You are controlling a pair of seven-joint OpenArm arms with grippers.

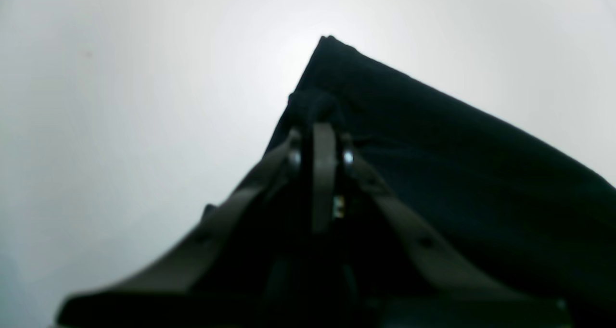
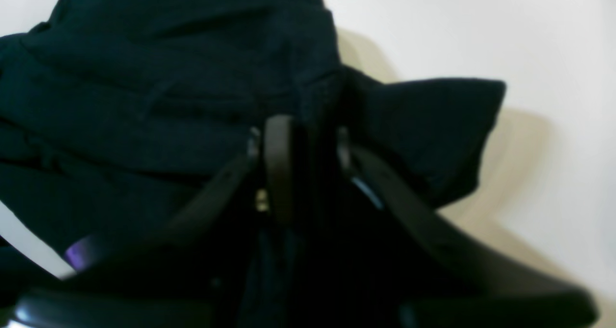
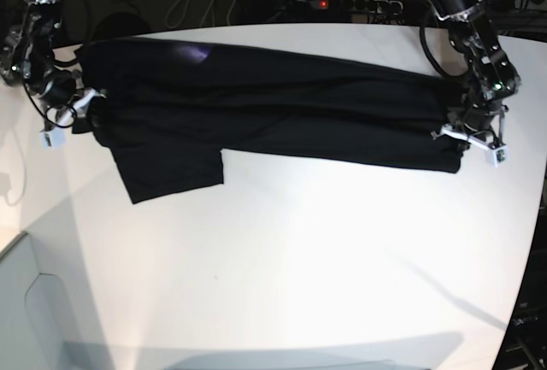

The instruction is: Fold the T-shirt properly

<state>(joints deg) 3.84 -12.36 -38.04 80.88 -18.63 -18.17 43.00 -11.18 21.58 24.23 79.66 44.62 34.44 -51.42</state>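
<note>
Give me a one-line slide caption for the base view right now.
Black T-shirt stretched lengthwise across the white table, one arm at each end, one sleeve hanging toward the camera.

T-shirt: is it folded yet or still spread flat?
Partly folded. The T-shirt lies as a long doubled band across the white table, one sleeve sticking out toward the front; it is not yet a compact fold.

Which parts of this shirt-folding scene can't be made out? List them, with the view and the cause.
- T-shirt print: base view shows only black cloth and a faint purple patch; folded under or facing down.
- Right gripper grip: right wrist view is blurred, dark jaws merge with black cloth.
- Left gripper tips: left wrist view, buried in bunched cloth.
- Table far edge: base view, partly covered by the shirt and arms.
</note>
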